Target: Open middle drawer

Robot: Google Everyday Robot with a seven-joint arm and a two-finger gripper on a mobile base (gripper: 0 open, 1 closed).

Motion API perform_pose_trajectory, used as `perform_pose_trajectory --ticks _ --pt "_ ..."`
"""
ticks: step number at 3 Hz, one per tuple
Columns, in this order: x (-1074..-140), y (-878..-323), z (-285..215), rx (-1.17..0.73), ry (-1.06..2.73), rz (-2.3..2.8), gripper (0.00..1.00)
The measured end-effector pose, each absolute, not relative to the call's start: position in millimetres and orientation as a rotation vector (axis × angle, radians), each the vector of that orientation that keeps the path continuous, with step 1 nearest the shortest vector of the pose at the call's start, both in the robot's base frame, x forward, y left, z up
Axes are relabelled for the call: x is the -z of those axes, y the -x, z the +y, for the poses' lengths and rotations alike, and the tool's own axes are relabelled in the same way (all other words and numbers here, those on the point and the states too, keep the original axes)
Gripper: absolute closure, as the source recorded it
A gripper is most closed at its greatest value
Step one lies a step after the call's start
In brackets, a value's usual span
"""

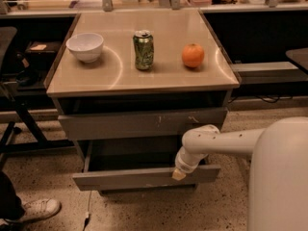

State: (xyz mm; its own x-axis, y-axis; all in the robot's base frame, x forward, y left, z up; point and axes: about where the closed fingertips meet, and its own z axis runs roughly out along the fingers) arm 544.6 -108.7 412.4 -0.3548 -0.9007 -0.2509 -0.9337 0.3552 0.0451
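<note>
The middle drawer (125, 179) stands pulled out of the grey cabinet. It is wide and shallow, with a plain flat front and a bare grey inside (137, 159). My gripper (179, 173) is at the top edge of its front, right of centre, at the end of my white arm (219, 141), which reaches in from the right. Above it, the taller front with pale scratch marks (144, 124) sits slightly out under the top.
On the cabinet top (168, 30) stand a white bowl (85, 46), a green can (143, 49) and an orange (192, 55). My white body (281, 177) fills the lower right. A person's shoe (37, 209) is on the floor at lower left, with black furniture legs (19, 124) behind it.
</note>
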Motion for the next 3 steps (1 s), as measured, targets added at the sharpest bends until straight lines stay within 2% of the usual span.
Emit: perform_pose_trajectory --ticks 3 --pt "-420.0 -517.3 -116.1 -0.263 1.581 2.496 1.00"
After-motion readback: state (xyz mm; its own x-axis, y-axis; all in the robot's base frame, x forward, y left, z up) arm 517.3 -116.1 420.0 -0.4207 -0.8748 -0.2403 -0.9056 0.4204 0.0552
